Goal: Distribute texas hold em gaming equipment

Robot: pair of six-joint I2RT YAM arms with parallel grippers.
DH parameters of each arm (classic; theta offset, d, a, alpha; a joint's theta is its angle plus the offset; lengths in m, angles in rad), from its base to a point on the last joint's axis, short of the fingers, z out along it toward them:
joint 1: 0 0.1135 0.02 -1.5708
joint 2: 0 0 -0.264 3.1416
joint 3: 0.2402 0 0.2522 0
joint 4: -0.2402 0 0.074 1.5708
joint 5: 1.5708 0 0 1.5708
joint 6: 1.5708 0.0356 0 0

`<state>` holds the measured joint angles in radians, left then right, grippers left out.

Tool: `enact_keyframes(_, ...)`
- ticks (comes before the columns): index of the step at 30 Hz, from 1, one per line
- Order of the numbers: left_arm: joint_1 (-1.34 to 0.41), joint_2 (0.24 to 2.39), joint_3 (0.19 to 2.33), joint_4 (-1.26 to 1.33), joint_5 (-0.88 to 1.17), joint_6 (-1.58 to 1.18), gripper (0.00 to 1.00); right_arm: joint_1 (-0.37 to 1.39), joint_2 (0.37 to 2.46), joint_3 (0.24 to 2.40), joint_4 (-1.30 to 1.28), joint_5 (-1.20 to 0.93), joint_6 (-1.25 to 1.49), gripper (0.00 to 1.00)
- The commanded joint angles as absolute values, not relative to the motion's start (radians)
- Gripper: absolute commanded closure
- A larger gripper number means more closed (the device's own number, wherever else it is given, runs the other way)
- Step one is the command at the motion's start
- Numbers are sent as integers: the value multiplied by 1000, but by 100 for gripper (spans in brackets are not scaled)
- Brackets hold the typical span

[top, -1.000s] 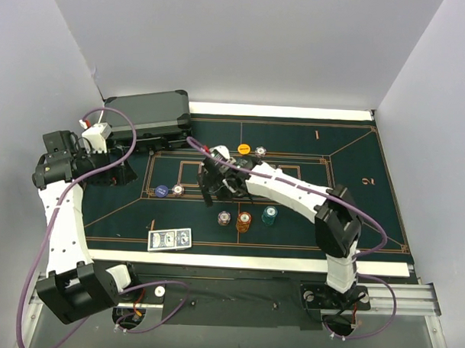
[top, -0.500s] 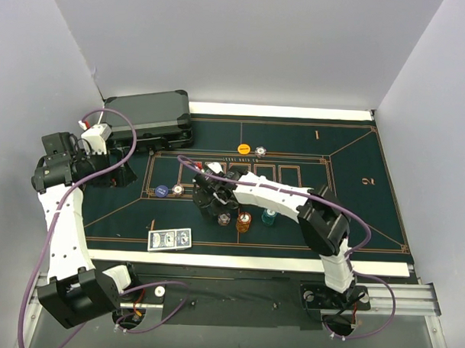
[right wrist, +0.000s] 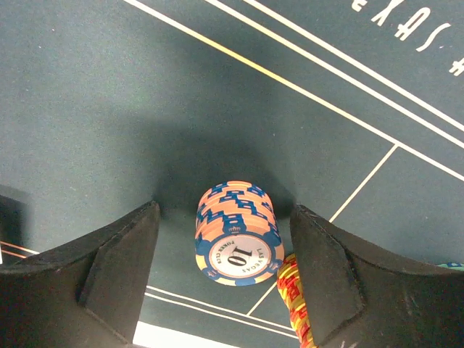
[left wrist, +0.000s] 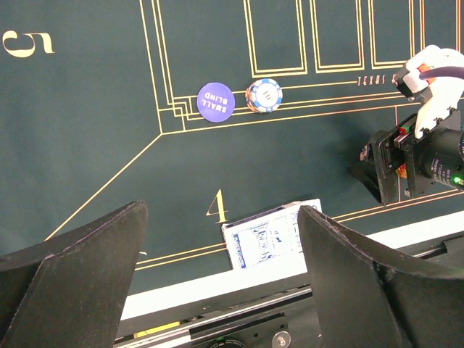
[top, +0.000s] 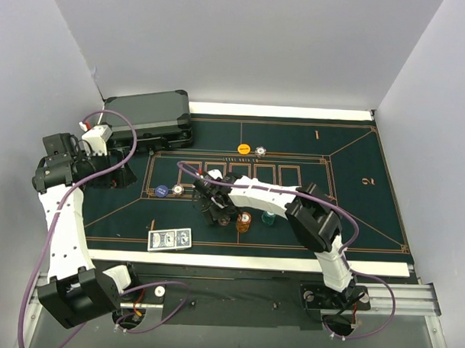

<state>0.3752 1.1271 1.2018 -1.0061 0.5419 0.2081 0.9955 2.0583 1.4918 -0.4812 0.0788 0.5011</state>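
Observation:
A stack of salmon-and-blue "10" poker chips stands on the green felt between the fingers of my right gripper. The jaws straddle it with a small gap on each side, so the gripper is open. An orange-yellow stack leans close by the right finger. From above, my right gripper covers that stack, with the orange stack and a teal stack beside it. Blue-backed cards lie at the mat's near edge. My left gripper hovers open at the left, empty, and the cards show below it.
A dark hard case sits at the back left. A blue "small blind" disc and a striped chip lie left of centre. An orange chip and another chip lie farther back. The white table edge runs along the near side.
My right arm has swung toward the near edge and lowered over the salmon-and-blue chip stack, and its jaws have narrowed around it. The left arm has stayed put.

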Motion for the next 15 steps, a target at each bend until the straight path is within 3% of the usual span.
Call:
enact_keyframes(1, 384, 1103, 1206, -1000, 532, 227, 4, 985, 2072, 1491, -491, 71, 522, 35)
enact_keyframes(5, 385, 1101, 1207, -1000, 529, 232, 4, 980, 2069, 1483, -488, 67, 525, 42)
enact_keyframes(15, 387, 1095, 1203, -1000, 526, 233, 4, 971, 2034, 1454, -488, 75, 525, 48)
